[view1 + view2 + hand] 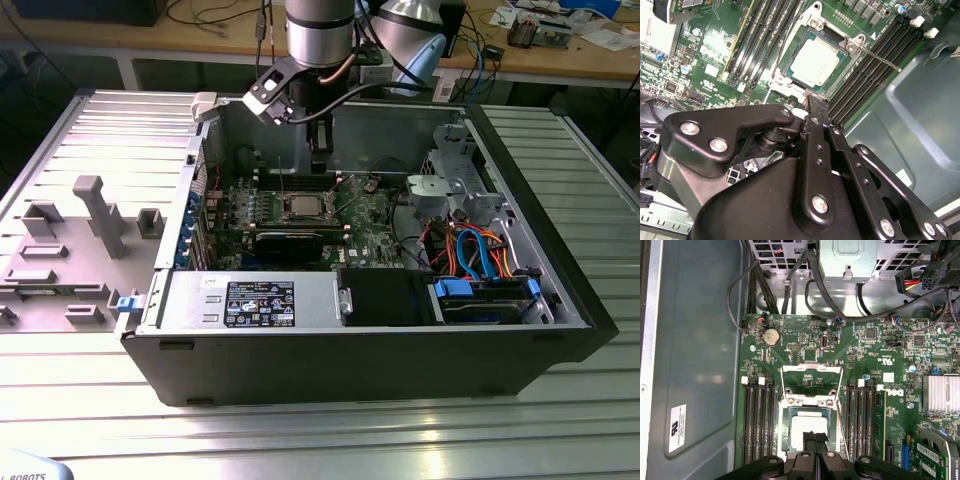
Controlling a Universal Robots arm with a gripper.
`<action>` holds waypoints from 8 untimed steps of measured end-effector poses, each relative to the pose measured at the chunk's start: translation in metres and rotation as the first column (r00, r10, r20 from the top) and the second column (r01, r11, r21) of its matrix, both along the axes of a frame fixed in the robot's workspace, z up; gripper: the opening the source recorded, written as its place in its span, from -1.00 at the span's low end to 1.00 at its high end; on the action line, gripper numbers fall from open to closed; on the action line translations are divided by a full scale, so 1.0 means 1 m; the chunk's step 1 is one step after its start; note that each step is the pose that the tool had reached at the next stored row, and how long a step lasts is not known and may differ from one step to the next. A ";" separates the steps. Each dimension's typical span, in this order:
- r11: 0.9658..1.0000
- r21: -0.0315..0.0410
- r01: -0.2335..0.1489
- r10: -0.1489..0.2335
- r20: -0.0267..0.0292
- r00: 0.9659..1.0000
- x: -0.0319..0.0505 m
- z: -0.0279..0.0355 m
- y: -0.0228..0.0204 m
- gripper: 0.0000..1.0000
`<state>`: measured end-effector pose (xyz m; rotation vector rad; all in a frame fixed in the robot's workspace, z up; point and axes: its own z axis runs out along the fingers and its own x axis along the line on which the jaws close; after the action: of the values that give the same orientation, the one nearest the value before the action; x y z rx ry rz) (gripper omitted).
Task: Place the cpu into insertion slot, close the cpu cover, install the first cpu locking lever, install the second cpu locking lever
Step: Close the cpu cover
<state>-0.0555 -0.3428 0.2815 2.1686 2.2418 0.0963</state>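
Ribbed metal counter (pixel 400 440) carries the open computer case (pixel 350 365), flat, roughly mid-counter. Grey blocks (pixel 100 215) stand on a flat grey board on it at the exterior view's left, just beside the case. White object (pixel 30 468) at front-left edge, cut off
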 end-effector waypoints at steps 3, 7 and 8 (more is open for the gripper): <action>1.000 0.000 0.000 0.000 0.000 1.000 0.0004 0.0000 0.0000 -0.79; 1.000 0.000 0.000 0.000 0.000 1.000 0.0020 -0.0001 0.0001 -0.79; 1.000 0.000 0.000 0.000 0.000 1.000 0.0027 0.0000 0.0000 -0.79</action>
<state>-0.0528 -0.3428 0.2814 2.1685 2.2420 0.0964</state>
